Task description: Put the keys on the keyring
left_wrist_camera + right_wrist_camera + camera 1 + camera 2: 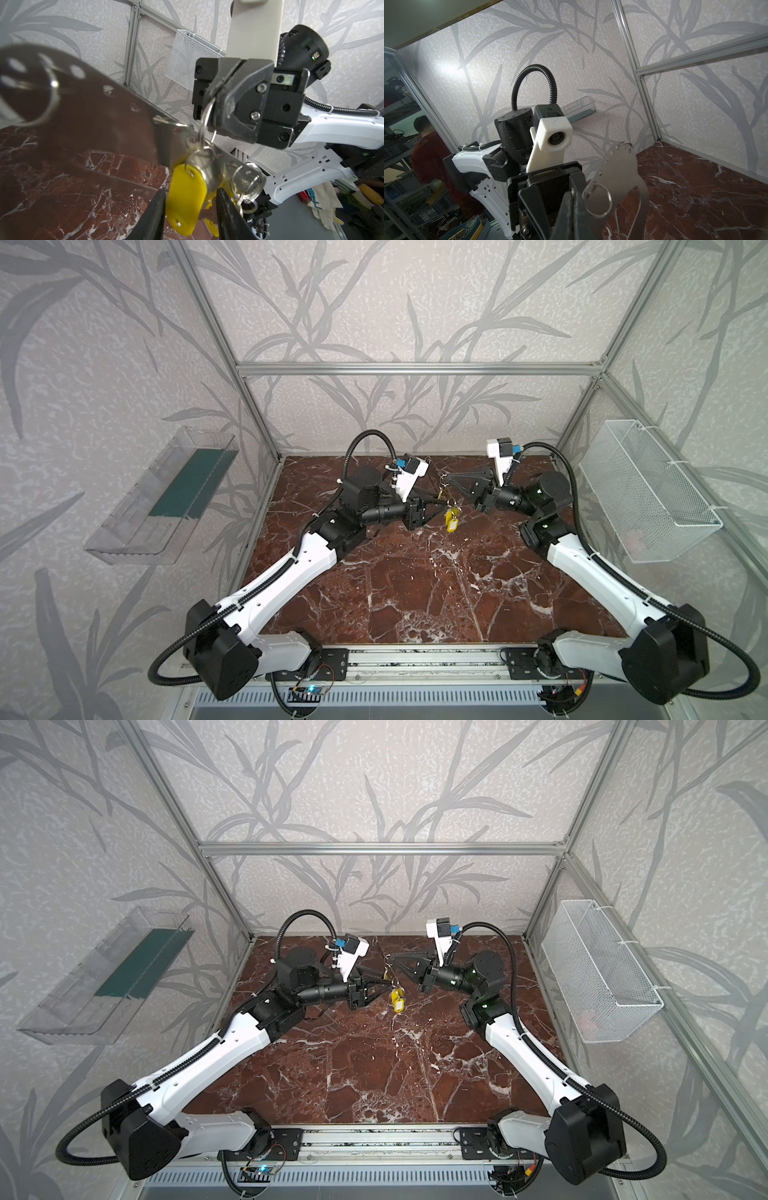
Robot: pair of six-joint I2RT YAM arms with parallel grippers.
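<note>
The keyring (93, 108), a flat grey metal plate with holes and small rings along one edge, hangs in the air above the back middle of the table, seen at a slant in both top views (444, 489) (388, 969). My right gripper (445, 477) (573, 195) is shut on one of its rings (609, 199), also clear in the left wrist view (216, 97). Two yellow keys (451, 519) (397, 999) dangle from the plate's lower end. My left gripper (191, 193) (443, 507) stands open, its fingers on either side of one yellow key (187, 197), with a gap at one finger.
The red marble table (415, 593) lies below. A white mesh basket (648, 489) hangs on the right wall and a clear plastic tray (162, 497) on the left wall. The two arms face each other closely at the back.
</note>
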